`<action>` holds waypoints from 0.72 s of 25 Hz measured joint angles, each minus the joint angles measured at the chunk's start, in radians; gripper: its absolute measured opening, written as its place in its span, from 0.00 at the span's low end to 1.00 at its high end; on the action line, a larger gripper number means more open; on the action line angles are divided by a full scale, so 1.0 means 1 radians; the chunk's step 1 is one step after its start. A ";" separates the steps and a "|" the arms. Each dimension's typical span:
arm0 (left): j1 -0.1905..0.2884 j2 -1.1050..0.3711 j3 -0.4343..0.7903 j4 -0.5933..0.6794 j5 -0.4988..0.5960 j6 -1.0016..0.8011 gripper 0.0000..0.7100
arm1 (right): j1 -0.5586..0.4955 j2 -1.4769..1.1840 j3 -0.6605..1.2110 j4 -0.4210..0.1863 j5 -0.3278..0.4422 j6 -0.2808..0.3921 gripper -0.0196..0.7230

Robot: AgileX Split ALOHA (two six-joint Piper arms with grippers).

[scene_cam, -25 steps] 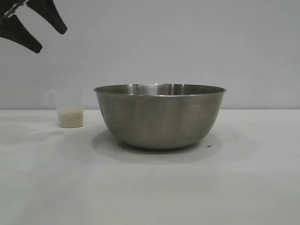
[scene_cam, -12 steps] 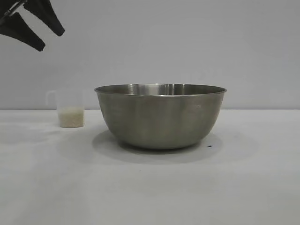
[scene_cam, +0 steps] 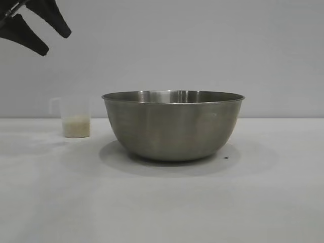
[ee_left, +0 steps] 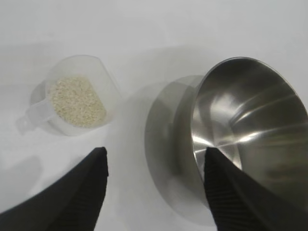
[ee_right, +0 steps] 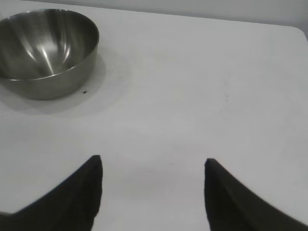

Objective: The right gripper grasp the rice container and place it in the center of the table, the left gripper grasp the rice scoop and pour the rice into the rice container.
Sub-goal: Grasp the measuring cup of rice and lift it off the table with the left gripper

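Brushed steel rice container [scene_cam: 172, 125] centre; frosted plastic rice scoop [scene_cam: 76, 117] with grainy rice [scene_cam: 76, 126] at its 9 o'clock. Left gripper [scene_cam: 55, 41] and right gripper [ee_right: 153, 166] both parted, empty.

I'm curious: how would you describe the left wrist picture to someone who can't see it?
A small clear plastic rice scoop holding white rice stands on a white table beside an empty steel rice container. Near the camera, the left gripper hangs above them, its two black fingers apart and holding nothing.

Left gripper [scene_cam: 53, 40] raised, fingers [ee_left: 91, 173] spread, right gripper [ee_right: 153, 166] apparently idle, fingers apart
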 joint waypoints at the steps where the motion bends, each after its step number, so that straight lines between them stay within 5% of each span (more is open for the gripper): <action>1: 0.000 0.000 0.000 0.000 -0.005 0.000 0.55 | 0.000 0.000 0.000 0.000 0.000 0.000 0.57; 7: 0.000 -0.017 0.000 0.032 -0.072 -0.004 0.55 | 0.000 0.000 0.000 0.000 0.000 0.000 0.57; 18: 0.000 -0.109 0.000 0.309 -0.154 -0.228 0.55 | 0.000 0.000 0.000 0.000 0.000 0.000 0.57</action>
